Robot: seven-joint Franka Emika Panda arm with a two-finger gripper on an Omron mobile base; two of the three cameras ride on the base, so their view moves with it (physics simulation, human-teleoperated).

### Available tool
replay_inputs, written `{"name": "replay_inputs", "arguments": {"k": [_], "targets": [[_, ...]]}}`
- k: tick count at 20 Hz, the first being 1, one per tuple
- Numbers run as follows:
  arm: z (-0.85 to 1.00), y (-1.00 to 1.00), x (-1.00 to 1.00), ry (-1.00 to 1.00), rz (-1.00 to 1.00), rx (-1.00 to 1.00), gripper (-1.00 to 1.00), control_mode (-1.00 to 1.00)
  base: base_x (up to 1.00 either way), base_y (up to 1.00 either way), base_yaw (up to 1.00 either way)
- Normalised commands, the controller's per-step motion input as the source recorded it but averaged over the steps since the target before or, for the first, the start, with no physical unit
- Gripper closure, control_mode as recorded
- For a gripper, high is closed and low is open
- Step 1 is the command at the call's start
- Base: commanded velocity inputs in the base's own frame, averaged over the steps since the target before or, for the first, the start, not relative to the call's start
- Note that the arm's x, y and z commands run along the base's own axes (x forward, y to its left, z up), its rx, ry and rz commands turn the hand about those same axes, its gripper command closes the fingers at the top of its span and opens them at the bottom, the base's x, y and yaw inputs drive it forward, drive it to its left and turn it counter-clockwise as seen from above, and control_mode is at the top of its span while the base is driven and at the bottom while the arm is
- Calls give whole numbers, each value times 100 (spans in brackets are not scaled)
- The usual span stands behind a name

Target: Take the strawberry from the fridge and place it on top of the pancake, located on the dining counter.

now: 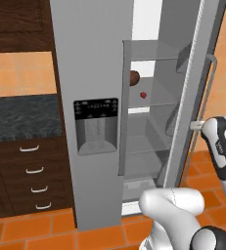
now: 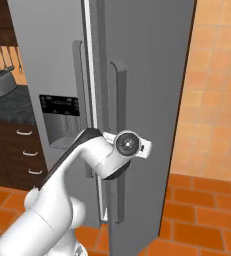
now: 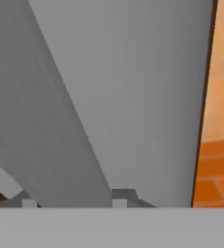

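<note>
We have the fridge [image 1: 100,73] door swung open, our jaws clamped on its handle [image 2: 118,145]; the strawberry [image 1: 143,95] sits on a shelf inside, not yet picked or placed.

You're looking at a home kitchen here. There's a tall light-grey side-by-side fridge [image 1: 92,73] with a black dispenser panel [image 1: 96,108] and its right door swung open on glass shelves [image 1: 151,104]. To its left you've got dark wooden drawers [image 1: 31,171] under a black speckled countertop [image 1: 21,116], plus orange floor tiles [image 2: 207,210] and matching orange wall tiles [image 2: 214,85].
</note>
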Motion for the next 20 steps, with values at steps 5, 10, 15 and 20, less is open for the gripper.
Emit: {"name": "replay_inputs", "arguments": {"k": [5,10,15,20], "targets": [[0,-100,-17,0,0,21,100,-100,0,0,0],[0,-100,-3,0,0,22,100,-100,0,0,0],[47,-57,-60,-18,-1,16,100,-100,0,0,0],[86,36,-100,-41,-3,5,100,-100,0,0,0]]}}
